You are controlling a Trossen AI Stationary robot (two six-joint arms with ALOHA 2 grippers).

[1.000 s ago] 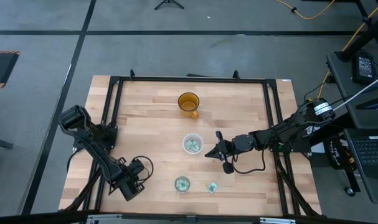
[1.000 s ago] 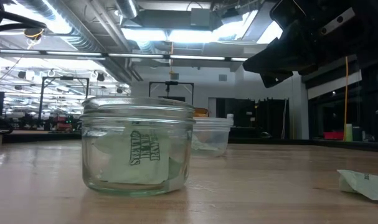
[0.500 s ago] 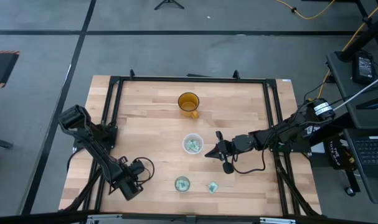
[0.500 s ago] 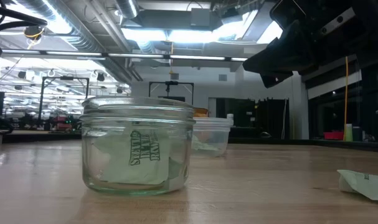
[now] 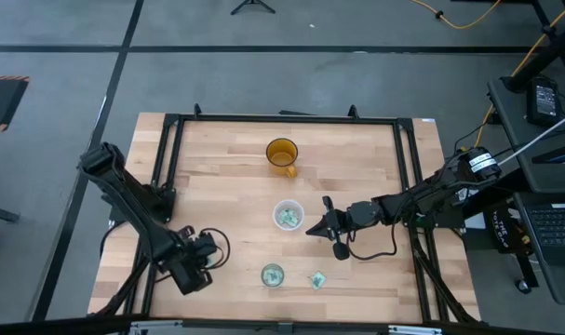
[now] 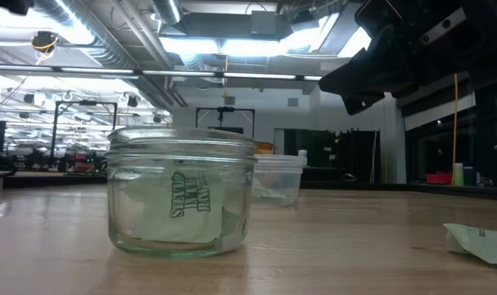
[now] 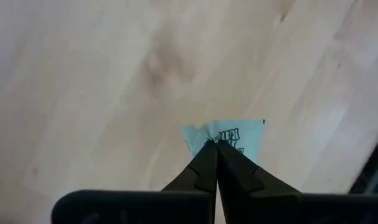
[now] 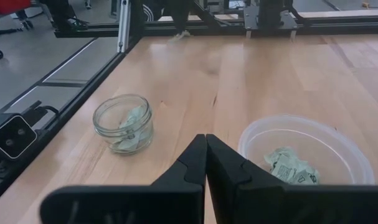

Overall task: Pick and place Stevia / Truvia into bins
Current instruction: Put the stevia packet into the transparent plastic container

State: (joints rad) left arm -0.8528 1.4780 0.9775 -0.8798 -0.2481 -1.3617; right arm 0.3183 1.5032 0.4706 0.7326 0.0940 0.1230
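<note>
My left gripper (image 7: 217,144) sits near the table's near-left corner (image 5: 206,253), shut on a pale green Stevia sachet (image 7: 238,134). Another sachet (image 5: 316,278) lies flat on the table right of the small greenish glass jar (image 5: 273,274), which holds sachets (image 6: 187,197). The wider whitish bin (image 5: 288,216) also holds sachets (image 8: 291,168). My right gripper (image 5: 310,228) hovers just right of the wide bin, shut and empty (image 8: 205,140). My left gripper pinches the sachet's crumpled edge (image 7: 221,138) between its two fingertips, coming from above and pointing down at the table. The rest of the sachet sticks out beyond the tips. It is lifted clear of the wood.
An orange translucent cup (image 5: 282,155) stands toward the far edge. A black frame rail (image 5: 166,167) borders the table on its left, far and right sides. Bare wood (image 5: 226,205) lies between the left gripper and the bins.
My left arm has risen and swung a little toward the table's left edge, passing out of the low view's left side. The right arm, the bins and the loose sachet have stayed where they were.
</note>
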